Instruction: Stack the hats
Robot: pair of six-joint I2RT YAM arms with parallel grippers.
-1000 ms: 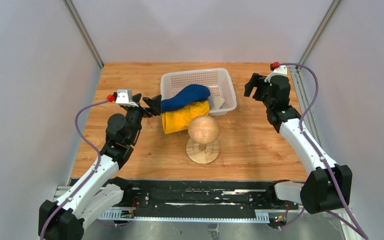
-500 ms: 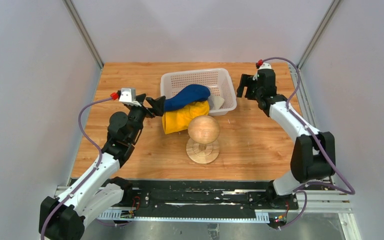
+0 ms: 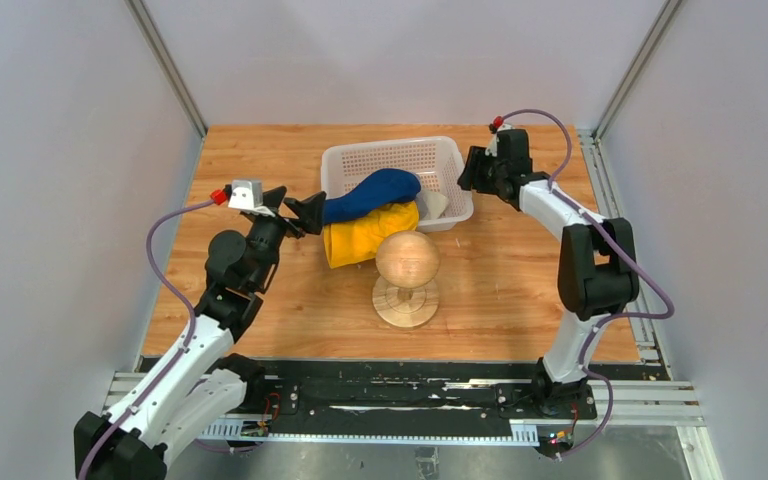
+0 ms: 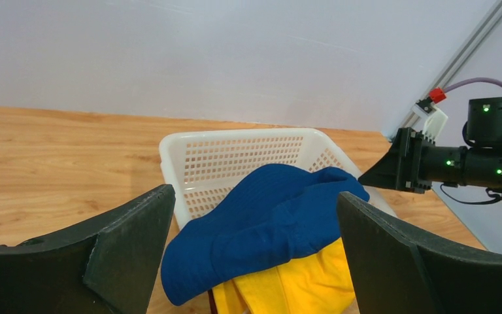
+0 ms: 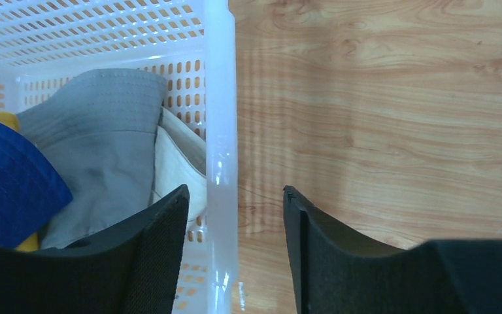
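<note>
A navy hat [image 3: 370, 192] [image 4: 268, 222] lies across the near left rim of the white basket [image 3: 400, 150], on top of a yellow hat [image 3: 365, 238] [image 4: 294, 288] that spills onto the table. Inside the basket's right end sit a grey hat [image 5: 98, 144] and a beige hat [image 5: 178, 167]. My left gripper [image 3: 305, 207] [image 4: 255, 261] is wide open, level with the navy hat's left end and not touching it. My right gripper [image 3: 466, 172] [image 5: 235, 193] is open, straddling the basket's right wall [image 5: 219, 98], one finger inside and one outside.
A round wooden head-shaped stand [image 3: 407, 262] stands on the table just in front of the yellow hat. The basket [image 4: 235, 134] sits at the back middle. Grey walls with metal rails enclose the table on three sides.
My right arm has swung left from the back right corner to the basket's right wall, and its jaws have narrowed. My left gripper has barely moved and stays wide open.
</note>
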